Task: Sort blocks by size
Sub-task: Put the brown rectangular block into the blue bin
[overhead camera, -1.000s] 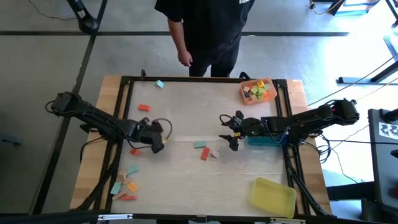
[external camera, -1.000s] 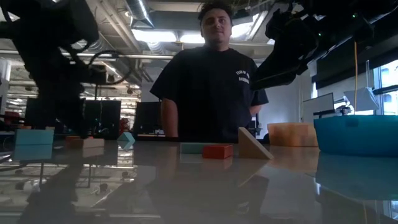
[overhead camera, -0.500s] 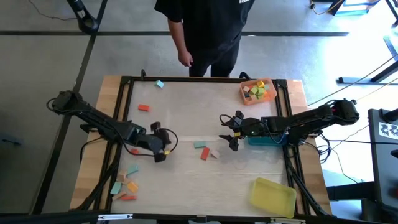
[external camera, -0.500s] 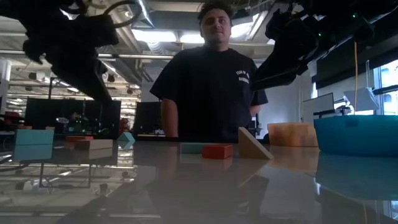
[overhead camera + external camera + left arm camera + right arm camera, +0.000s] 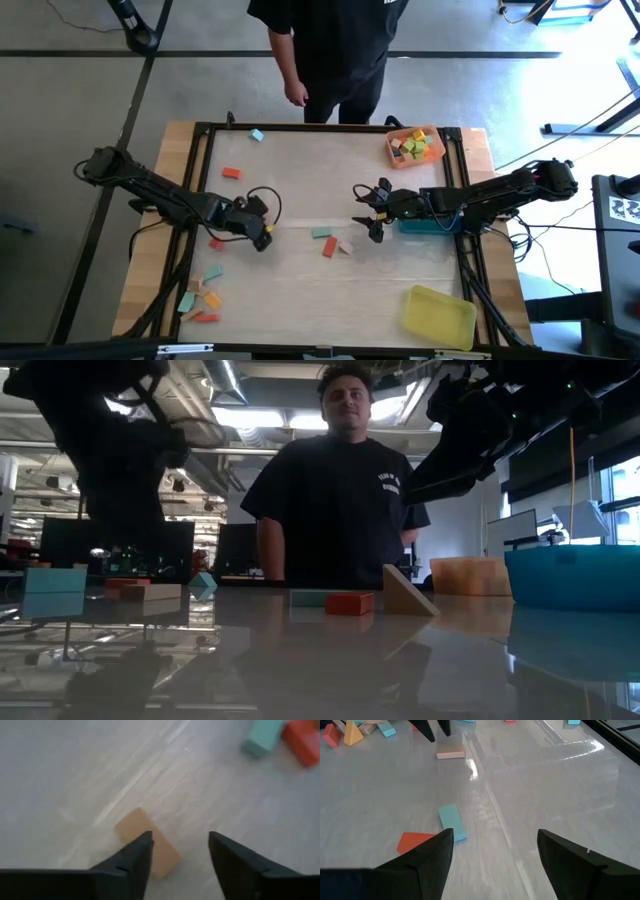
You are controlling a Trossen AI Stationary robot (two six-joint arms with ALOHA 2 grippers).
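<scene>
Left gripper point(image 5: 177, 857): hanging with fingers spread, gripping nothing
Tan block point(image 5: 148, 843): lying just under its fingertips
Right gripper point(image 5: 373, 212): waiting, fingers spread, near teal block point(image 5: 452, 822)

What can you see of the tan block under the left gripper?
The tan block is a flat rectangular bar, pale wood by the look, lying flat on the table at an angle to the fingers. The left gripper stands open over it: one finger overlaps its edge in the wrist view, the other is clear. The fingers are not touching it. No other block touches it.
</scene>
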